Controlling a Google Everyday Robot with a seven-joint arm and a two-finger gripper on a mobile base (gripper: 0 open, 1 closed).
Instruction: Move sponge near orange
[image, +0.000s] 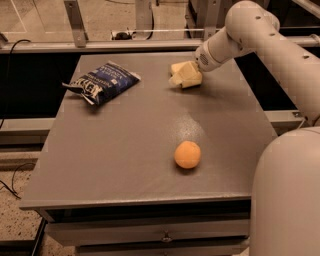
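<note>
Pale-yellow sponge (177, 68) sits at the far side of the table (125, 150), well apart from the orange (187, 154) near the front; the gripper (192, 77) is right against it, presumably for pickup, but I can't tell if it's clamped or released.

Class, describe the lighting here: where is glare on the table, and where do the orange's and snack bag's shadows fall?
Camera view: pale sheen on the table just behind the orange; its shadow hugs its base; the blue snack bag shades its near-left edge; gripper at the sponge, far side.
</note>
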